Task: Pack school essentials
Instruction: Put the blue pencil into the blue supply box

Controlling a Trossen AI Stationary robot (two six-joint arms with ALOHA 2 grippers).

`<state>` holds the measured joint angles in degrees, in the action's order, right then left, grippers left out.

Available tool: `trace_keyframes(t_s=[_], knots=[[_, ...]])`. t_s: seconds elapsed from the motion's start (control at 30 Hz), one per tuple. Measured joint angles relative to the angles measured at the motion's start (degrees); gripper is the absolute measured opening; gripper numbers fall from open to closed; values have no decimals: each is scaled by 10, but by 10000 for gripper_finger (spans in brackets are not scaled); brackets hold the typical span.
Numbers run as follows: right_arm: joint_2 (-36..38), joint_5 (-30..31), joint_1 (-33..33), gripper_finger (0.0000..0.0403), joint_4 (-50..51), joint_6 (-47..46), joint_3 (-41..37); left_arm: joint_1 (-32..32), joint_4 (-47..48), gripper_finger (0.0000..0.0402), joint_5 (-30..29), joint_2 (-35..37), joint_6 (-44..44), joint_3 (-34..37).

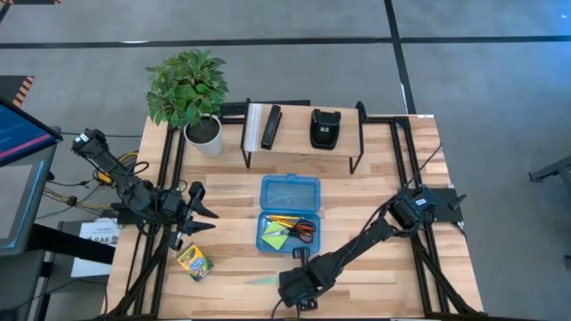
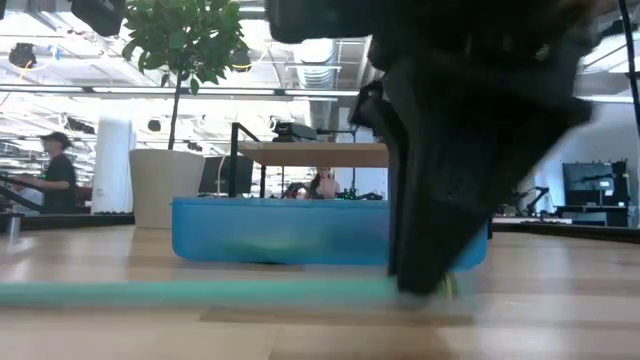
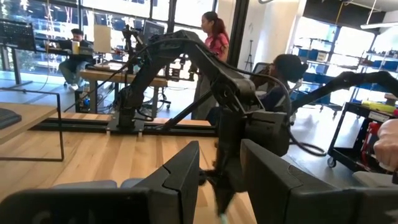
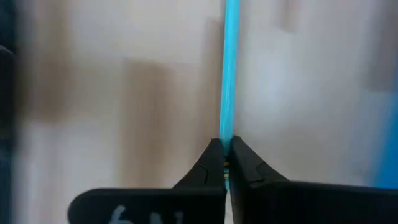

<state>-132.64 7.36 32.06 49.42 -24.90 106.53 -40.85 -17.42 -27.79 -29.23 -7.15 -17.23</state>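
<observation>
Pinching the teal pen point(image 4: 229, 74) just above the table, our right gripper point(image 4: 227, 148) is nearly closed around its end, so we'd lift level toward the blue box point(image 1: 289, 191) while the left gripper point(image 1: 201, 212) waits, fingers apart.

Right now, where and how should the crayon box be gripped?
The crayon box lies flat on the table, clear of other things. Come straight down with the left claw and pinch its two long edges, probably mid-length, since its short width should fit the jaws.
</observation>
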Motion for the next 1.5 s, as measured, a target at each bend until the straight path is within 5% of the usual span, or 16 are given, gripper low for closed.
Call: trace_keyframes(t_s=[0.27,0.53,0.73,0.93,1.13,1.33,1.5], knots=[[1,44,-10,3,106,20,73,0,0,107,3,0,0,0],[80,121,-39,2,174,38,70,0,0,107,10,0,-1,0],[165,122,-81,1,150,38,-44,0,0,107,17,0,-3,0],[246,82,-109,1,18,20,-203,0,0,107,18,0,-4,0],[267,80,-99,16,-55,14,-236,0,2,107,25,-3,-8,0],[265,85,-92,21,-56,14,-235,-2,2,107,94,-86,-48,0],[265,92,-92,22,-62,10,-235,-12,-3,107,96,-209,-65,-24]])
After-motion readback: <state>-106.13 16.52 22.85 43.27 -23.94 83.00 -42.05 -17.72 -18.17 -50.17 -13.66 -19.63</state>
